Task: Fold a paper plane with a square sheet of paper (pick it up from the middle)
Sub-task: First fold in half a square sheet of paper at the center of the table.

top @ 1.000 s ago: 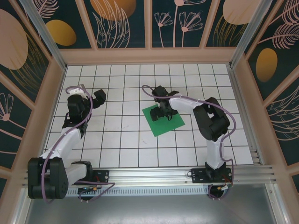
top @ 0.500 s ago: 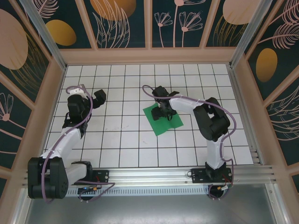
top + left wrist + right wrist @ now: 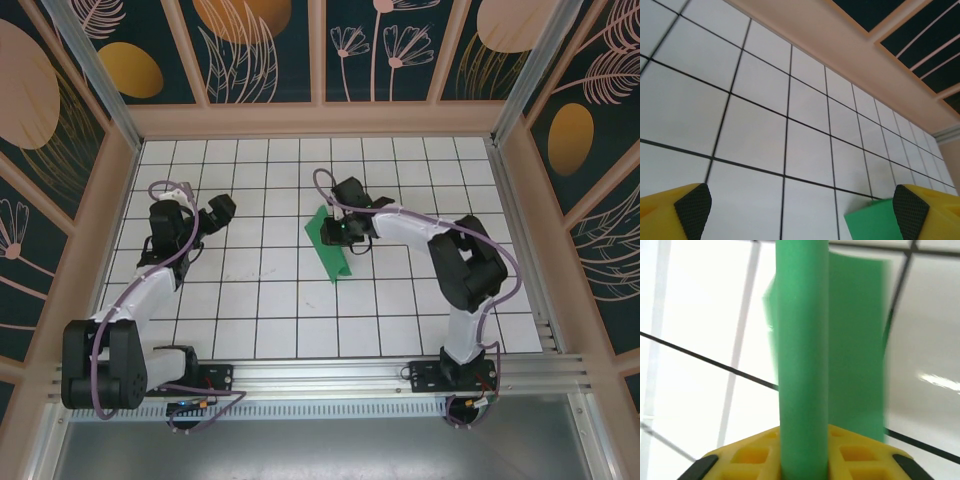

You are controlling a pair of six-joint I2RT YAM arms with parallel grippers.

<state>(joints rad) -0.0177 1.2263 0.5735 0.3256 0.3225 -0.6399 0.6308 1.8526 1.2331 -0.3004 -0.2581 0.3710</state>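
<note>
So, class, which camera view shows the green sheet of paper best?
Top external: the square sheet of paper shows as a narrow strip, buckled up where the right gripper pinches it. Right wrist gives a blurred, close-up ridge of it; left wrist catches one corner.

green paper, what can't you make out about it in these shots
- Top view: the right gripper covers the middle of the square sheet of paper.
- Left wrist view: one corner shows; the bottom edge and a finger pad cut off the rest.
- Right wrist view: the sheet's side edges are blurred; the grip itself lies below the frame.
</note>
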